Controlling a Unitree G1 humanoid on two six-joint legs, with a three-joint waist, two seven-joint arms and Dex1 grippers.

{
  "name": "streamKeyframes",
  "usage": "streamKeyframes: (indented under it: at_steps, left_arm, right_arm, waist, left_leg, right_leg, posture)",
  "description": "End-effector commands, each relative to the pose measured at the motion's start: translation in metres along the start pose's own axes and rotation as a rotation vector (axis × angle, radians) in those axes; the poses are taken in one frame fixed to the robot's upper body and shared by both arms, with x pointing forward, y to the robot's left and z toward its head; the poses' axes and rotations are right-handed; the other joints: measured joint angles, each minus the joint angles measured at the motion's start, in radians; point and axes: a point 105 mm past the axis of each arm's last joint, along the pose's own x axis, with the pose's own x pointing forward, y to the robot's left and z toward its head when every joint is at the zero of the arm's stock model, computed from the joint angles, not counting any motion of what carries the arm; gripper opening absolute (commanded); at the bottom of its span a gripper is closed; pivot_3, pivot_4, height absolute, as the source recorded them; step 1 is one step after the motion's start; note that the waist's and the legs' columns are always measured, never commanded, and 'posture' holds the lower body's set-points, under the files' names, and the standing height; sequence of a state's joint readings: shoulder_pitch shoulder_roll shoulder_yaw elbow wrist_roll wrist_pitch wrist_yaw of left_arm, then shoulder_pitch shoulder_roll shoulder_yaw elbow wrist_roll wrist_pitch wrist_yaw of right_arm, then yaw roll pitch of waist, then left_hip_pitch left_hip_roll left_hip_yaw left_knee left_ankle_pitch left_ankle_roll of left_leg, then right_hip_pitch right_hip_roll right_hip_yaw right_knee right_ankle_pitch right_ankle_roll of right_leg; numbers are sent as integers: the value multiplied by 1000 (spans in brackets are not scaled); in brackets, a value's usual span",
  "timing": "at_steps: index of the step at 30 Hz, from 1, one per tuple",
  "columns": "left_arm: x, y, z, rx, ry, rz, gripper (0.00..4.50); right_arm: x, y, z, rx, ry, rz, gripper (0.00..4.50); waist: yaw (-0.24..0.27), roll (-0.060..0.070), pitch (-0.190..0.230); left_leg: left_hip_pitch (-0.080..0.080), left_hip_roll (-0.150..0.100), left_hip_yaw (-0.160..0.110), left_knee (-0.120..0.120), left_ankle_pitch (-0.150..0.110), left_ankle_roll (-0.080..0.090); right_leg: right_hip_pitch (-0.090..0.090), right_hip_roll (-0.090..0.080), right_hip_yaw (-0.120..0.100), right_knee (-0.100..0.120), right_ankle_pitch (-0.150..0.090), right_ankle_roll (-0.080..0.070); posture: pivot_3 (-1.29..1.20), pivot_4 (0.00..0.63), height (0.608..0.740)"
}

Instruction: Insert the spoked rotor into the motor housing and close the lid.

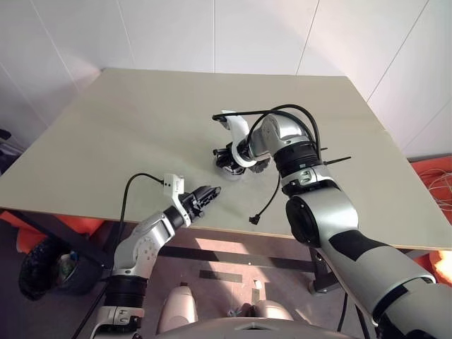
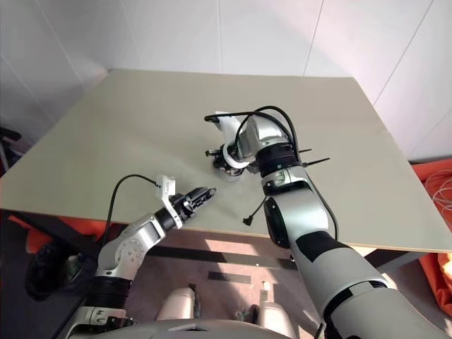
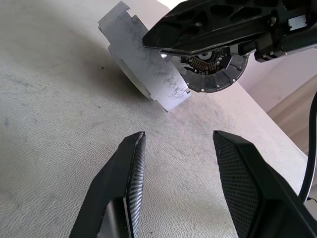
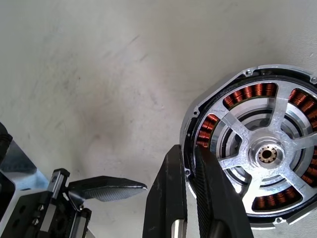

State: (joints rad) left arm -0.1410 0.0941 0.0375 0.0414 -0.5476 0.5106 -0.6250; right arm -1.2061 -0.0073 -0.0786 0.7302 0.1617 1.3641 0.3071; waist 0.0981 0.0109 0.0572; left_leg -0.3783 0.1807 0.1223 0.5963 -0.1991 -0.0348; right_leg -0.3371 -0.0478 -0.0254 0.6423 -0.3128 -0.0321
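The motor housing (image 4: 250, 93) is a round dark puck with copper windings. A silver spoked disc (image 4: 233, 126), which I take for the spoked rotor, lies in it over the windings. My right gripper (image 4: 187, 148) is shut on the housing's rim and points down at the table's middle (image 1: 224, 157). In the left wrist view the housing (image 3: 213, 74) lies flat, the lid's circuit-board face showing under the right fingers. My left gripper (image 3: 179, 134) stands open and empty, low near the table's front edge (image 1: 212, 192), a short way from the housing.
The dark round lid stands right beside the housing. A loose black cable (image 1: 265, 205) hangs from my right wrist over the beige table (image 1: 141, 127). Orange items (image 1: 431, 173) lie on the floor past the table's right edge.
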Motion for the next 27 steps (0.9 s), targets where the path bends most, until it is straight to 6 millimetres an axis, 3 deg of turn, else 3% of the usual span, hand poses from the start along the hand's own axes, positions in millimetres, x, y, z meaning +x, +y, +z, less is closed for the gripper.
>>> streamKeyframes:
  at_steps: [1,8,15,20,24,27]
  left_arm:
    - [0,-2,8,21,-32,-11,2300]
    - [2,-3,11,24,-34,-11,2300]
    - [3,-7,17,35,-35,-17,2300]
    - [0,-2,28,41,-34,-6,2300]
    - [-3,7,36,67,-25,15,2300]
    - [-7,13,47,89,-30,19,2300]
  right_arm:
    - [-14,11,26,-18,-103,2,930]
    - [-20,16,32,-13,-113,-16,3240]
    - [-51,55,55,-35,-163,151,3240]
    - [-90,74,84,-95,-329,298,3240]
    - [-120,49,111,-142,-533,248,3240]
    - [-129,15,115,-163,-620,180,3240]
  waist:
    - [0,0,0]
    - [0,0,0]
    - [-1,1,0]
    - [1,1,0]
    - [7,1,0]
    - [7,0,0]
  left_leg:
    - [0,0,0,0,0,0]
    - [0,0,0,-1,0,0]
    - [1,0,0,-2,0,0]
    - [1,0,-1,-2,0,0]
    - [1,0,-1,-2,0,-1]
    - [0,-1,0,-1,0,-1]
  right_leg:
    - [0,0,0,0,0,0]
    - [0,0,0,0,0,0]
    - [0,0,0,0,0,0]
    - [0,0,0,-1,0,0]
    - [0,0,0,-1,1,1]
    - [0,0,0,-1,1,2]
  posture:
    - [0,0,740]
    - [0,0,740]
    - [0,0,740]
    - [0,0,740]
    - [0,0,740]
    - [0,0,740]
